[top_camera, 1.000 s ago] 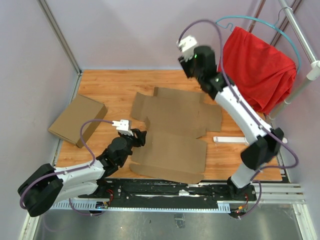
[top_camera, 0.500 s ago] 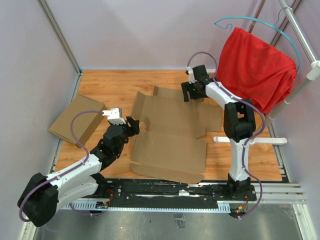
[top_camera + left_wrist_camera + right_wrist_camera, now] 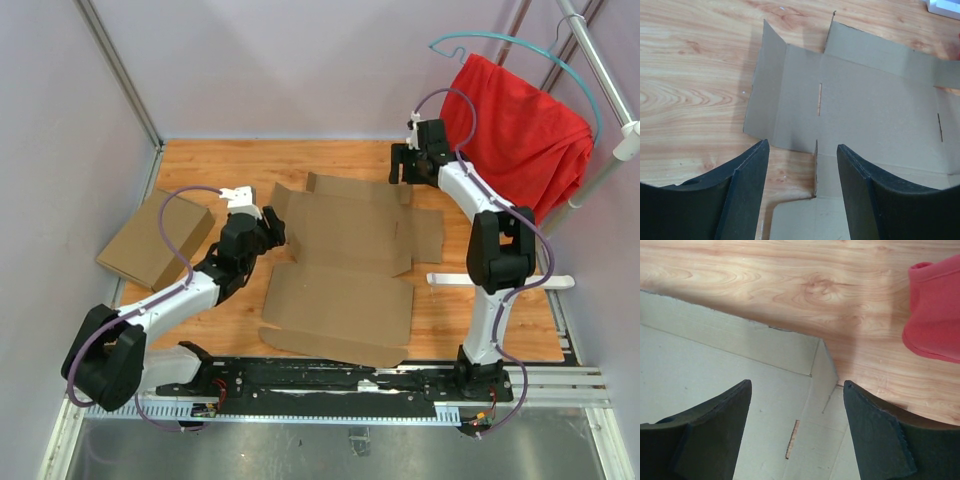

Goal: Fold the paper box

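**On the counter: cardboard flat, both grippers released**

At the near edge of the counter (image 3: pixel 230 170), the paper box (image 3: pixel 345 265) lies spread out flat in the middle of the wooden surface. Its widest panel is closest to the arm bases, and its flaps and tabs run toward the far side.

Just left of the sheet, the left gripper (image 3: pixel 268 228) hangs over the bare wood beside a side flap. Its fingers are spread apart with nothing between them. The left wrist view confirms it: the left gripper (image 3: pixel 801 150) is wide open above the edge of the cardboard (image 3: pixel 865 100), where a narrow slit shows in the panel.

Well off to the left sits a tan closed box (image 3: pixel 155 238), apart from everything. On the right, a white strip (image 3: pixel 500 281) lies near the sheet.

At the far right corner of the sheet, the right gripper (image 3: pixel 400 165) is also released and empty. From its wrist camera, the right gripper (image 3: pixel 797 385) straddles a small corner flap that stands slightly raised. Beyond it hangs a red cloth (image 3: pixel 515 120).
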`<state>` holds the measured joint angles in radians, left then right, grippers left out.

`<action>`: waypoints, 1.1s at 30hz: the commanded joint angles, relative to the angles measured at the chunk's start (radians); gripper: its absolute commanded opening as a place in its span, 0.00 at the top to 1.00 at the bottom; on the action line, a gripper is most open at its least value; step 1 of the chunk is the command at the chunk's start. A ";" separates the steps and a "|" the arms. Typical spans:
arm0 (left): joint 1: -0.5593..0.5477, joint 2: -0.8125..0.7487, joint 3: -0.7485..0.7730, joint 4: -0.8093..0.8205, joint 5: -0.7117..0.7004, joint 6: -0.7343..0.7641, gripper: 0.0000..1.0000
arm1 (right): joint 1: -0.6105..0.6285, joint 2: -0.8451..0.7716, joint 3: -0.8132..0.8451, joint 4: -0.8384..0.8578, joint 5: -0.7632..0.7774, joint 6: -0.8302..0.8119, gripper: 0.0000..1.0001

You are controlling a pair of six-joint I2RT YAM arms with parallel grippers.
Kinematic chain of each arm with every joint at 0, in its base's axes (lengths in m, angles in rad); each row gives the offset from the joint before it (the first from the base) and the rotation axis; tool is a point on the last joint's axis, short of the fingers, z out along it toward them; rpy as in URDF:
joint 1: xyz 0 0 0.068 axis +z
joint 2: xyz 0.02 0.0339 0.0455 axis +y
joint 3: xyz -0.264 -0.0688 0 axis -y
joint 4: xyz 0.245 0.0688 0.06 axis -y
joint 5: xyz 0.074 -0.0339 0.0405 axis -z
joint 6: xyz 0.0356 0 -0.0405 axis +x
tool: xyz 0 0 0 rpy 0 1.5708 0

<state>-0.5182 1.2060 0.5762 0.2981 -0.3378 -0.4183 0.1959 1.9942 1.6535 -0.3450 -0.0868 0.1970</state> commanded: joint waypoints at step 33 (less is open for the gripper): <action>0.210 0.091 0.078 -0.057 0.121 0.032 0.40 | -0.062 0.260 0.292 -0.250 -0.101 -0.013 0.66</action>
<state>-0.3202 1.2995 0.6212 0.2375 -0.2371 -0.4038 0.1551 2.2265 1.9041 -0.5289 -0.2012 0.2043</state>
